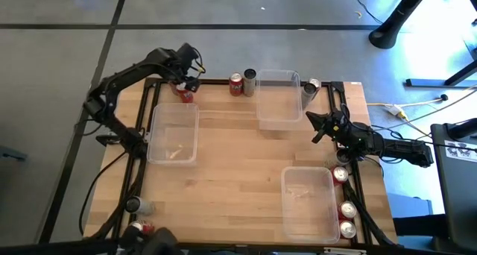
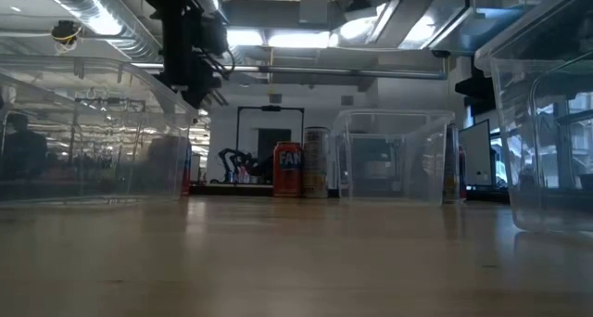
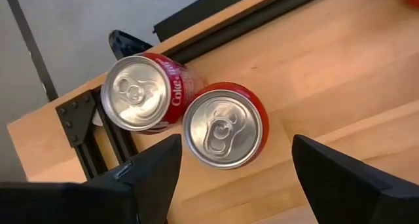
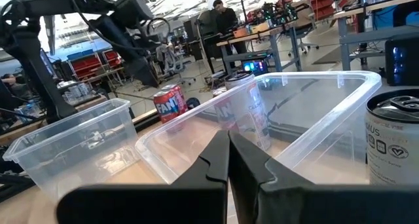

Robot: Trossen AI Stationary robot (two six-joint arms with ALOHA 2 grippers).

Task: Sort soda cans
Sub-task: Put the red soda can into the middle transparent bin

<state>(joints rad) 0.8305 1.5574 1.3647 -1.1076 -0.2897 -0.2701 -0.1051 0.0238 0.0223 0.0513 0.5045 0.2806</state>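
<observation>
Two red cans stand upright side by side at the table's far left corner, one (image 3: 139,93) at the corner and one (image 3: 224,126) beside it; both show in the high view (image 1: 182,91). My left gripper (image 3: 236,178) hangs open above them, pointing down, its fingers higher than the can tops without touching them; it also shows in the high view (image 1: 188,77). My right gripper (image 1: 317,124) is shut and empty, level above the table at the right, pointing at the far clear bin (image 4: 262,132).
Three clear bins stand on the table: left (image 1: 174,133), far middle (image 1: 278,98), near right (image 1: 309,203). A red can (image 1: 236,83) and a grey can (image 1: 250,80) stand at the far edge, a grey can (image 1: 311,87) far right. More cans stand along the right edge (image 1: 347,210) and near left corner (image 1: 134,205).
</observation>
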